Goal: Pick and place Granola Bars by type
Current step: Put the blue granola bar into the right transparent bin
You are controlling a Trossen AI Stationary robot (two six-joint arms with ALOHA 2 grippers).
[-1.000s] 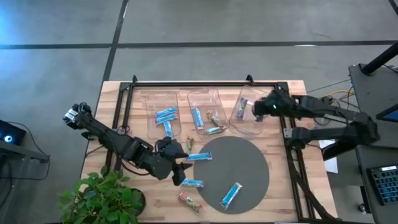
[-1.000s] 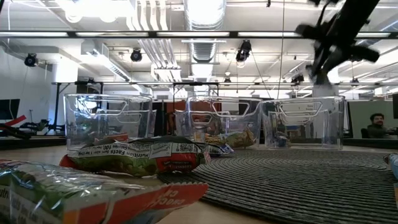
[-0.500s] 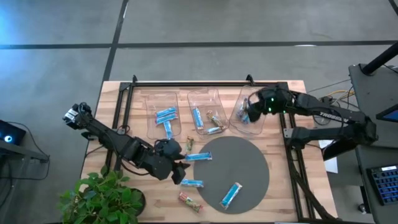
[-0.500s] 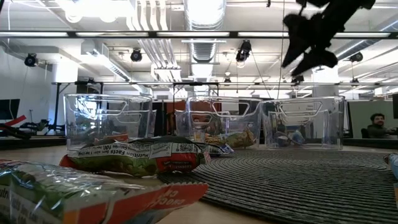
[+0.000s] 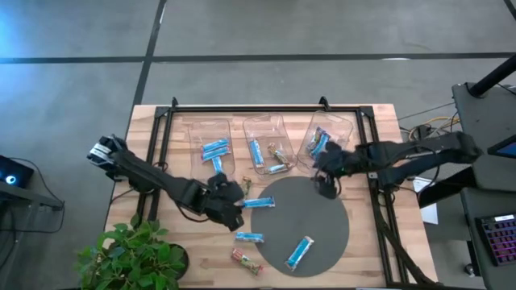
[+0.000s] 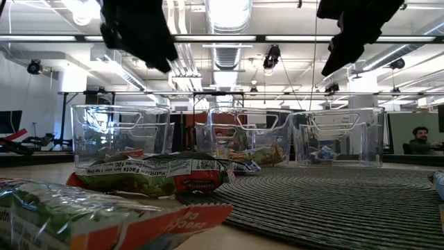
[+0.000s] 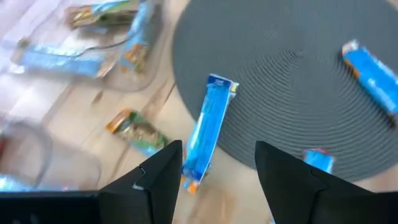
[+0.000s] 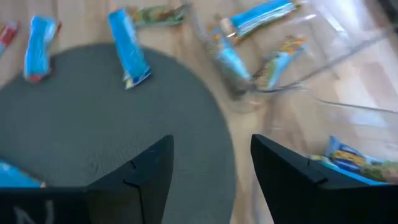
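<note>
My left gripper is open and empty, above the table just left of the round grey mat. A blue bar lies across the mat's edge below its fingers, also seen in the high view. A green-and-orange bar lies on the wood beside it. My right gripper is open and empty above the mat's far edge, near the right clear bin. Other bars lie on the mat and on the wood. Each bin holds bars.
Three clear bins stand in a row at the far side: the left bin with blue bars, the middle bin with blue and tan bars, the right one with a blue bar and a multicoloured bar. A potted plant stands at the near left corner.
My right gripper has gone from beside the right bin across it toward the table's left and near edge, ending above the mat's far edge. My left gripper has shifted a little toward the far edge, over the blue bar at the mat's edge.
</note>
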